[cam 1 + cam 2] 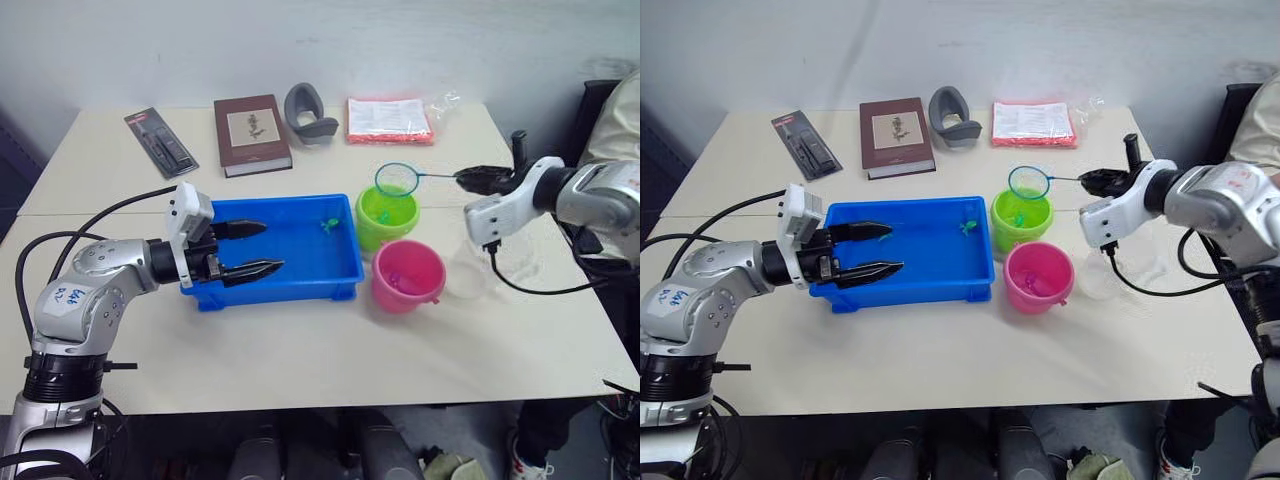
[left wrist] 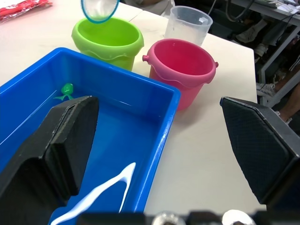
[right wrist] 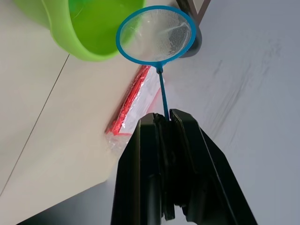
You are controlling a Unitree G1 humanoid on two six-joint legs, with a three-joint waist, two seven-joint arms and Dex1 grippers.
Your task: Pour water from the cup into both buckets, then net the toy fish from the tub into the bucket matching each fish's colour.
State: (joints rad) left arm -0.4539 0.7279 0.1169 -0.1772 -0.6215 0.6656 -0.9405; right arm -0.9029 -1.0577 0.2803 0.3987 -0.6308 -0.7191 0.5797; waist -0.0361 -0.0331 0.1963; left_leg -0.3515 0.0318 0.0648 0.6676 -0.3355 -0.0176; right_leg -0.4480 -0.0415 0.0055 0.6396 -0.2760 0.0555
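My right gripper point(image 1: 470, 180) is shut on the handle of the net point(image 1: 397, 179), whose blue hoop hangs just above the far rim of the lime green bucket point(image 1: 386, 217). A green toy fish point(image 1: 382, 215) lies inside that bucket. The pink bucket point(image 1: 407, 276) stands in front of it, and the clear cup point(image 1: 466, 267) stands to its right. Another green toy fish point(image 1: 327, 225) floats at the far right corner of the blue tub point(image 1: 290, 285). My left gripper point(image 1: 262, 248) is open over the tub's left end, with nothing between its fingers.
Along the table's far edge lie a black packaged tool point(image 1: 161, 142), a brown book point(image 1: 251, 134), a grey curved holder point(image 1: 309, 112) and a red-edged plastic packet point(image 1: 389, 120). A person's sleeve point(image 1: 618, 120) shows at the far right.
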